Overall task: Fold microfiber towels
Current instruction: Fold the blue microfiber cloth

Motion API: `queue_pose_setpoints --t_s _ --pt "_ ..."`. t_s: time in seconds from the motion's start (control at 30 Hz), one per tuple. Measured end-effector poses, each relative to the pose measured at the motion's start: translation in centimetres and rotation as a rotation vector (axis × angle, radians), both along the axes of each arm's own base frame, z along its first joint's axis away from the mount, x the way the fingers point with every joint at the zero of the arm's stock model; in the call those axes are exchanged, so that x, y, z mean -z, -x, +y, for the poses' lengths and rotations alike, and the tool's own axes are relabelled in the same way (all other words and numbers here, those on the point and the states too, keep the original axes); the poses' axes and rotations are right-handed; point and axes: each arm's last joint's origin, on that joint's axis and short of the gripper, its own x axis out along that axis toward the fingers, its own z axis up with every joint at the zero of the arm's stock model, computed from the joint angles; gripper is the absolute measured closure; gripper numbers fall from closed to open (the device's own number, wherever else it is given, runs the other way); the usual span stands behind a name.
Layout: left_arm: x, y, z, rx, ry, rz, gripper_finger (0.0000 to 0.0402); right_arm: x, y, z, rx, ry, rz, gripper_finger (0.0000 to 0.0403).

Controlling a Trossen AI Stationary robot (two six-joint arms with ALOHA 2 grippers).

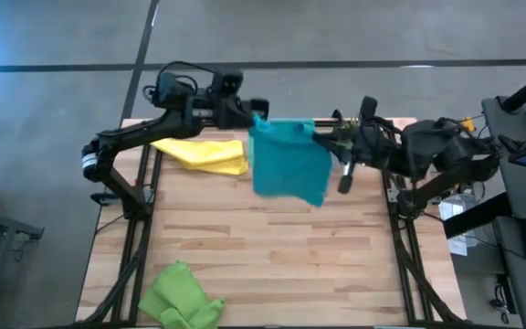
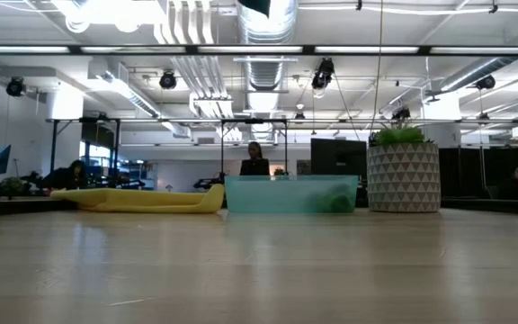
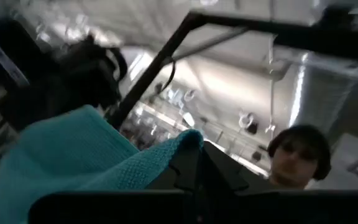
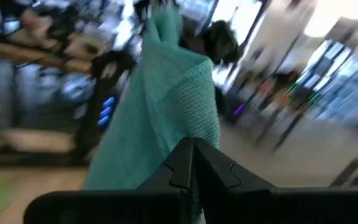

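Reaching inward from both sides, the two arms are holding the teal towel (image 1: 289, 163) aloft above the table (image 1: 272, 247). Left gripper (image 1: 258, 117) jaws are clamping one top corner; right gripper (image 1: 320, 135) jaws are clamping the other.

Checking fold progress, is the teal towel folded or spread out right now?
Spread. The teal towel hangs open between the left gripper and right gripper, each shut on a top corner.

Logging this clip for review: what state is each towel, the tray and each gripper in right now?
Teal towel: lifted off the table, hanging spread between both grippers.
Yellow towel: lying crumpled at the table's far left.
Green towel: bunched at the near left edge, unfolded.
Green tray: on the table at the far side.
Left gripper: shut on one top corner.
Right gripper: shut on the other corner.
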Motion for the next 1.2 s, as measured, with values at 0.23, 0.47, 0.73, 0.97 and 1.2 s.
queue_pose_setpoints --t_s 0.23,0.47,0.73,0.97,1.2 --pt "5.2 0.4 -0.3 -0.113 -0.095 0.402 0.0402 3.2 0.6 0.4 -0.102 -0.239 0.112 0.0394" --pt "11.1 3.3 -1.3 -0.295 -0.209 0.764 0.0402 7.5 0.8 1.4 -0.092 -0.366 0.175 0.0394" --pt "15.5 5.0 -4.7 -0.184 -0.108 0.967 0.0402 14.5 0.7 3.7 -0.186 -0.697 0.138 0.0394" --pt "16.9 5.3 -10.6 0.022 -0.008 1.065 0.0402 17.5 0.7 7.4 -0.337 -1.046 0.037 0.0394" --pt "20.6 4.5 -13.4 0.034 -0.039 1.14 0.0401 21.9 2.1 10.6 -0.268 -1.203 0.206 0.0394"
